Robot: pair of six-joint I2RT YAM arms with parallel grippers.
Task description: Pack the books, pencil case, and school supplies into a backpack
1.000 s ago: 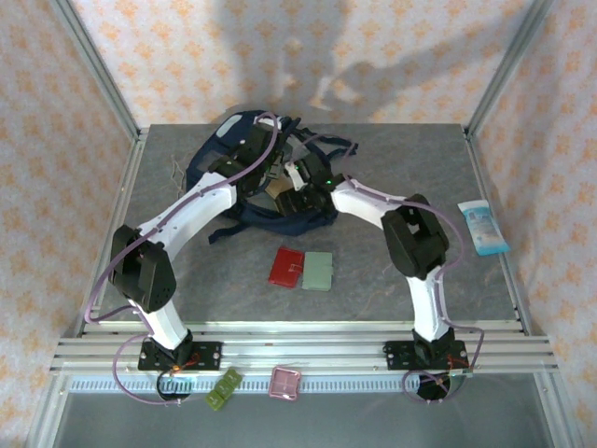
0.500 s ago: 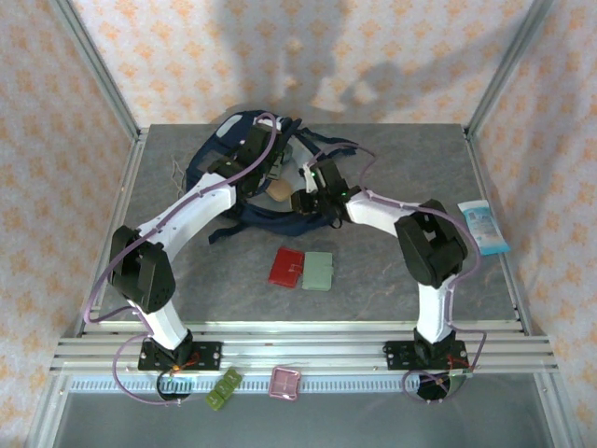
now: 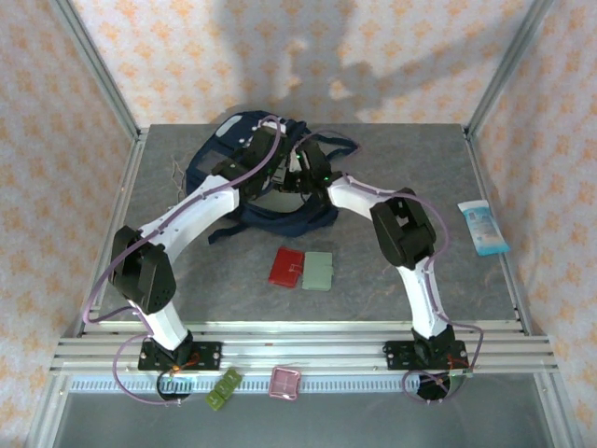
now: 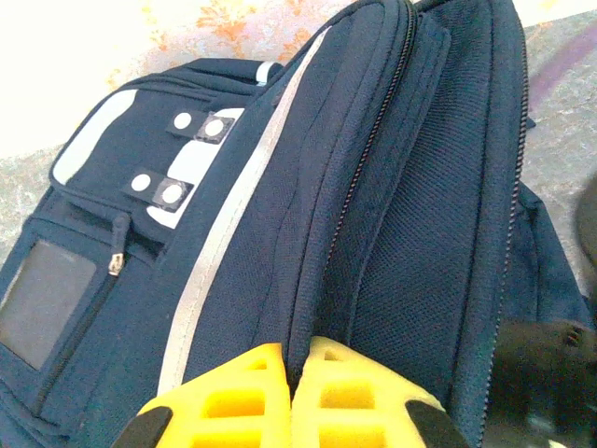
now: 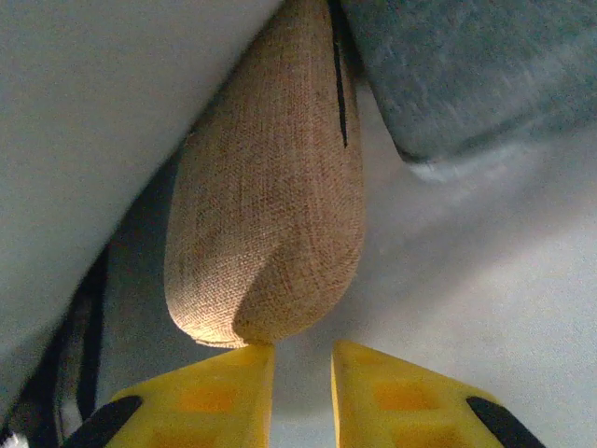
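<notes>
My left pincer (image 4: 294, 362) is clenched on a fold of the backpack (image 4: 373, 233), a zipper seam running up from between its two yellow fingers. The wrist view shows the navy fabric with its pale stripe, white patches and a grey square patch at the left.

My right pincer (image 5: 303, 359) is released. Its fingers stand slightly parted with nothing between them. Just beyond the tips lies the pencil case (image 5: 270, 215), a tan woven pouch. Its rounded end is just off the tip of the left-hand finger, and I cannot tell whether the two meet. Pale and grey cloth closes in around the pouch.

From above, the backpack (image 3: 219, 154) sits at the far left-centre of the surface (image 3: 420, 159), and both my arms reach to its open right side. The red case (image 3: 286, 266) and the green case (image 3: 318, 271) lie side by side, touching, nearer to me. A light-blue packet (image 3: 483, 227) lies well apart at the right edge.
</notes>
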